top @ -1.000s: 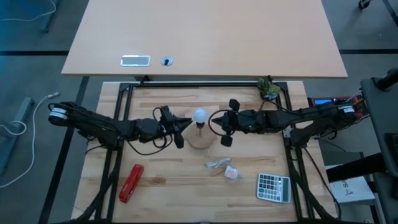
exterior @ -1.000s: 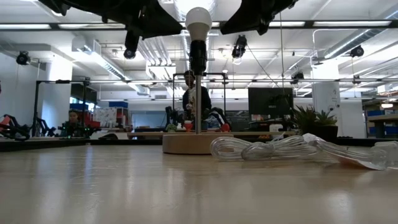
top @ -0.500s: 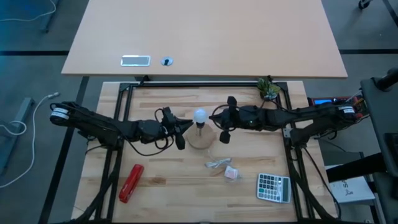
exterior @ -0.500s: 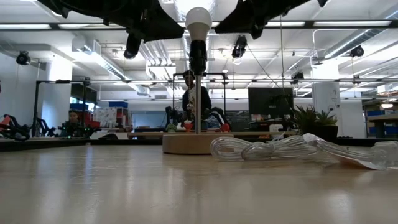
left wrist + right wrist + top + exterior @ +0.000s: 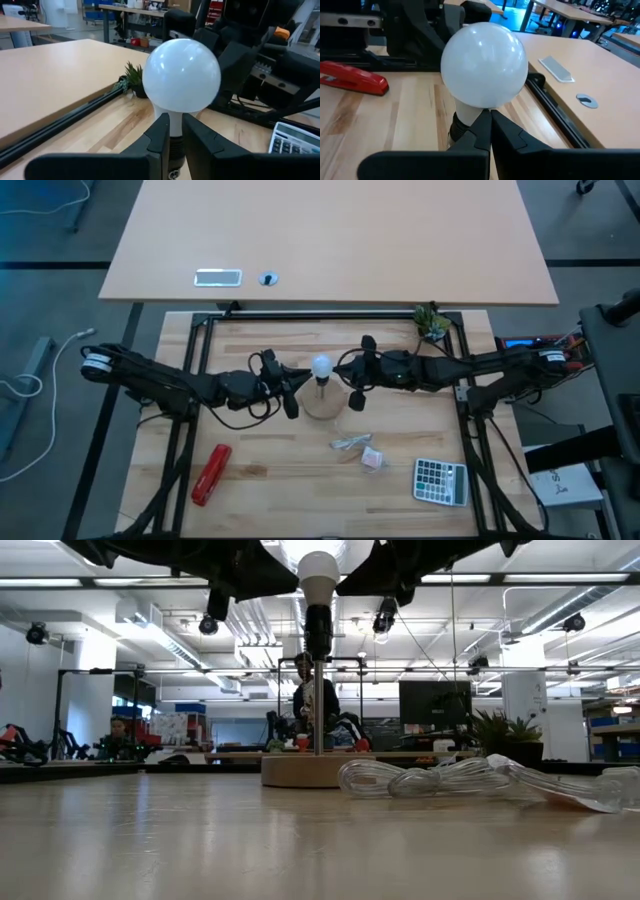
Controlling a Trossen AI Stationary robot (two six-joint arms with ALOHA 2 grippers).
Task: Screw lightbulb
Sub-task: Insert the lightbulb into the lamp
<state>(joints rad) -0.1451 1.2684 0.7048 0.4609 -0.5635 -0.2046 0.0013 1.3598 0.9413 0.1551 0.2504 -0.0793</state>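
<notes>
With my left gripper (image 5: 172,131) nearly shut and empty beside the lightbulb (image 5: 321,366) standing on the wooden base (image 5: 322,404), my right gripper (image 5: 487,131), fingers pressed together, should grasp the light, fragile, slippery globe gently.

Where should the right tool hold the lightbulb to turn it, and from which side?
By the round globe of the lightbulb, coming level from its right; it stands upright on the socket post, and the left tool already sits low at the neck, opposite the right tool.
</notes>
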